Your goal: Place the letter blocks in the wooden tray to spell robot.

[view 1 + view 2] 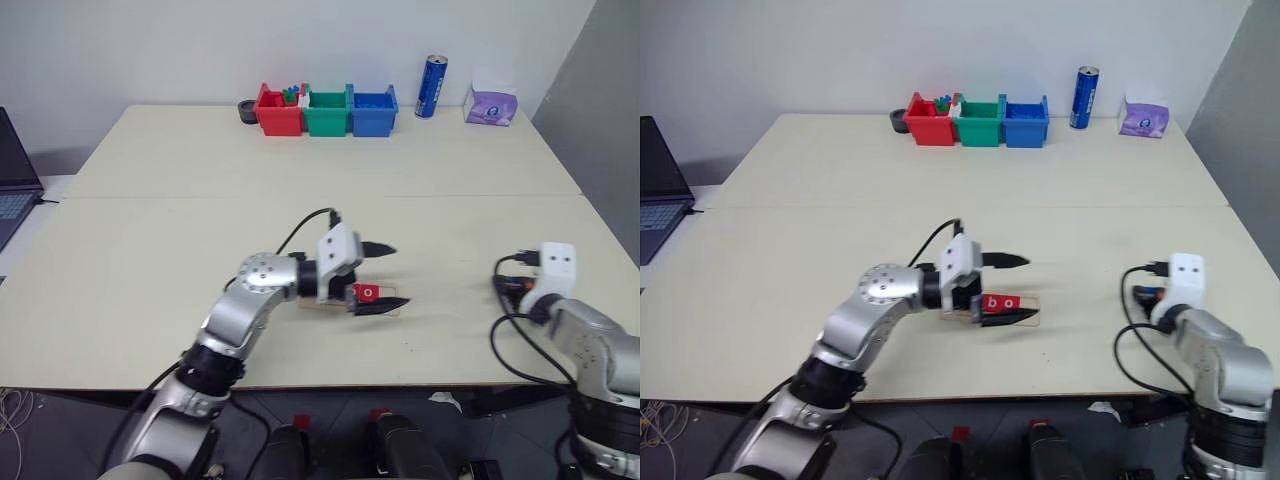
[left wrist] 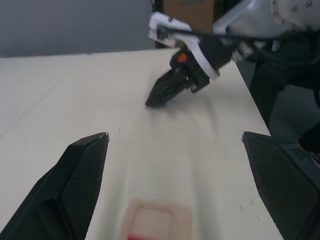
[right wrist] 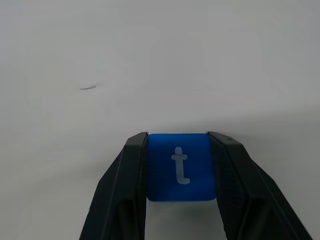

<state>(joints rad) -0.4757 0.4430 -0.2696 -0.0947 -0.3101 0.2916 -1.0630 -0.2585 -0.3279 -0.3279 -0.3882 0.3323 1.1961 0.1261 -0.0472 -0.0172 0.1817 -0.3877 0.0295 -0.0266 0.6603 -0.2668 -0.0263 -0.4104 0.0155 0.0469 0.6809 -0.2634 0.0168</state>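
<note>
Two red letter blocks (image 1: 1001,302), apparently "b" and "o", sit in the wooden tray (image 1: 1028,318); left gripper (image 1: 378,276) jaws gape empty above it, right gripper (image 3: 178,165) jaws pinch the blue "t" block (image 3: 180,166).

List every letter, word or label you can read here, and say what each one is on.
"t": white, on the blue letter block clamped in the right gripper.
"b" and "o": white, on two red letter blocks in the wooden tray.
Print on the blue can and the purple tissue box: too small to read.

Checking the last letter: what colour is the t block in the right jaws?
Blue, white letter; clearest in the right wrist view.
</note>
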